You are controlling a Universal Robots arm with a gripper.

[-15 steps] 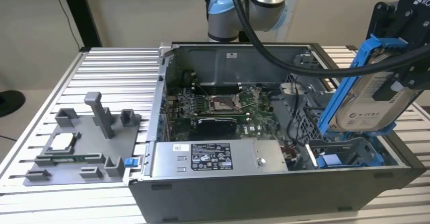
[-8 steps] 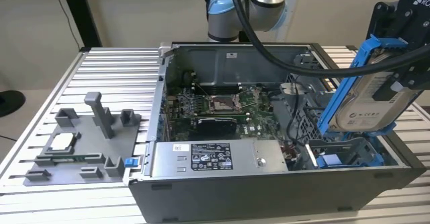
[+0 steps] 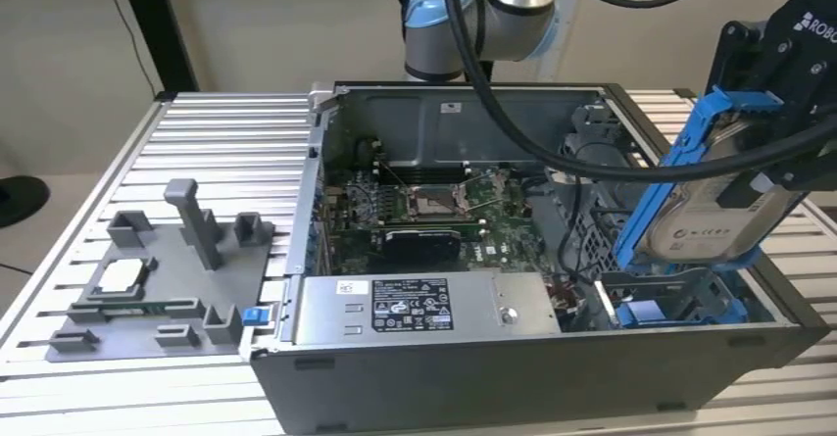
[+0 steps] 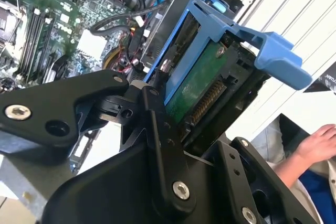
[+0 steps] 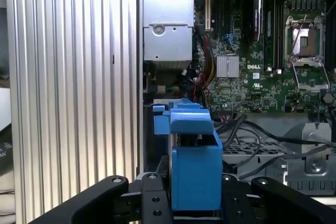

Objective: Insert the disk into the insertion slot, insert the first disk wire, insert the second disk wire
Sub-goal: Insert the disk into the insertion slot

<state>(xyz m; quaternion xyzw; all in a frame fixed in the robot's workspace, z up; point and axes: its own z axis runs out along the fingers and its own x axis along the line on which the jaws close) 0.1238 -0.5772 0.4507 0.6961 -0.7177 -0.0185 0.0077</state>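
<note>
My jaws are clamped on the disk (image 3: 700, 211), blue caddy and all. In the exterior view my gripper (image 3: 771, 132) holds it tilted above the insertion slot (image 3: 673, 309), not yet in. Black cables (image 3: 575, 167) run just beside it, and the power supply box (image 3: 418, 309) is near. In the second wrist view its green circuit side shows, and a person's hand (image 4: 320, 142) lies beyond (well apart). In the first wrist view the caddy's end sits between my fingers (image 5: 152, 203), with the motherboard (image 5: 262, 56) beyond.
</note>
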